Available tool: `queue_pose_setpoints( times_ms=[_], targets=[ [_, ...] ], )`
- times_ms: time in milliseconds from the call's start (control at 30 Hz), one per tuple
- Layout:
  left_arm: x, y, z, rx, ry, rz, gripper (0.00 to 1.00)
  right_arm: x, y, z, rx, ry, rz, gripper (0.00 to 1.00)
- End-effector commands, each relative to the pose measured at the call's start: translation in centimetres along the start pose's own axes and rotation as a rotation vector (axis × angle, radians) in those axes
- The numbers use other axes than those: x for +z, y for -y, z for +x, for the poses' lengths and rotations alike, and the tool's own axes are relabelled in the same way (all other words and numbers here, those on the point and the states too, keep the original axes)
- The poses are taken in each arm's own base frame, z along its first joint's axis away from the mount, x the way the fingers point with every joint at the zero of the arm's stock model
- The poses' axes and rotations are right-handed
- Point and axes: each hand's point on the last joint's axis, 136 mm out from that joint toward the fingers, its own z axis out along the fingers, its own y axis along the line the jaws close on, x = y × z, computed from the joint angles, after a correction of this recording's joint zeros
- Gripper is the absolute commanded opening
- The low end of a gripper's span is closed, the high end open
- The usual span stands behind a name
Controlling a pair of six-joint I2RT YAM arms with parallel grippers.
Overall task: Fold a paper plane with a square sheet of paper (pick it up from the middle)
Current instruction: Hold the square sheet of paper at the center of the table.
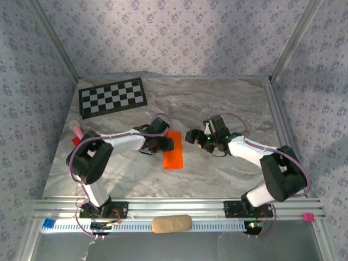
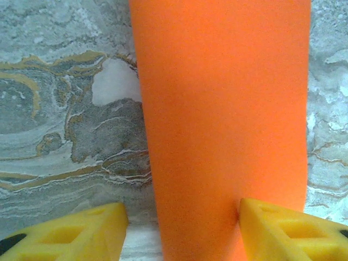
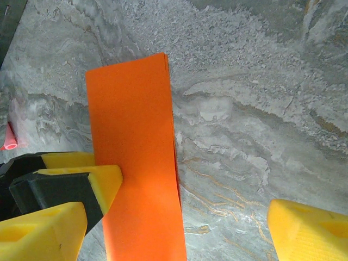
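Orange folded paper strip (image 1: 174,152) flat on marble tabletop (image 1: 234,109) — left tool (image 1: 166,144) spread over its edge, right tool (image 1: 191,136) spread beside.

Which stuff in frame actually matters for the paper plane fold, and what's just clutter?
Job: folded bright orange paper sheet, flat on the grey marble table.

Lying about: black-and-white checkerboard sheet; small red and pink object at the table's left edge; tan oblong pad at the near edge.
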Motion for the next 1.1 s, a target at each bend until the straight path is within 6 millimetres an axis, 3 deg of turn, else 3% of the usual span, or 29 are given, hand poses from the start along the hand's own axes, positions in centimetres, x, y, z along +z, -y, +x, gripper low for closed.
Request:
queue_pose_setpoints(
  times_ms=[0, 467, 600, 1067],
  targets=[
    [1.3, -1.9, 0.9, -0.009, -0.027, -0.091, 0.58, 0.0, -0.5, -0.4, -0.024, 0.004, 0.006, 0.88],
    [1.6, -2.3, 1.4, 0.012, -0.035, -0.123, 0.53, 0.0, -0.3, -0.4, -0.022, 0.003, 0.015, 0.88],
    [1.7, -1.6, 1.4, 0.034, -0.035, -0.093, 0.56, 0.0, -0.3, -0.4, -0.022, 0.004, 0.014, 0.88],
    [2.3, -2.4, 1.7, 0.083, -0.066, -0.146, 0.57, 0.0, -0.3, -0.3, -0.022, 0.003, 0.019, 0.89]
  ],
)
